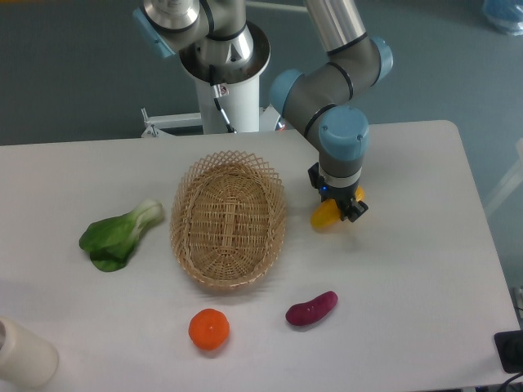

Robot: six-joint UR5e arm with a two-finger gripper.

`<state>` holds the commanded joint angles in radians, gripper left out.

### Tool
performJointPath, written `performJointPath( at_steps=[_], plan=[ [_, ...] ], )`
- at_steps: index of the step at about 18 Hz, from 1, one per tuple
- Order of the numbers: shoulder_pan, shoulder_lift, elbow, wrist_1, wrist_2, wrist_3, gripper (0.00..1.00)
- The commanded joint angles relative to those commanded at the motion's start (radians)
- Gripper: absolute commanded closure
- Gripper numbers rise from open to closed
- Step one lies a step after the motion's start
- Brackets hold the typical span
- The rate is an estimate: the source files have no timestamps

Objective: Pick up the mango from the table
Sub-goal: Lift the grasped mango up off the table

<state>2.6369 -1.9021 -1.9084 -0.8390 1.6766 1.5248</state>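
One mango, jaws over it

Mango (325, 215) lies on table (409, 261) at 3 o'clock of wicker basket (229, 220). Long axis runs 8 to 2 o'clock; visible yellow end points toward 8, other end peeks out past gripper (343, 204). Jaws straddle fruit; clenched or released, cannot tell. Purple sweet potato (311, 309) at 6 o'clock of mango, well apart. Orange (208, 329) at 6 o'clock of basket.

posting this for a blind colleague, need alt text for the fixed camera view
A robot arm's gripper closes around a yellow mango at a white table, right of an empty wicker basket. Bok choy lies left; an orange and a purple sweet potato sit in front.
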Motion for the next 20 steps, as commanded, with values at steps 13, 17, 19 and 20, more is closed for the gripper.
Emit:
performJointPath(
  at_steps=[13, 17, 19, 20],
  plan=[
    [0.005, -0.012, 0.181, -0.136, -0.064, 0.000, 0.41],
    [0.008, -0.032, 0.225, -0.137, -0.067, 0.000, 0.45],
    [0.006, -0.041, 0.242, -0.135, -0.075, 0.000, 0.45],
    [0.006, -0.044, 0.244, -0.129, -0.075, 0.000, 0.45]
  ],
)
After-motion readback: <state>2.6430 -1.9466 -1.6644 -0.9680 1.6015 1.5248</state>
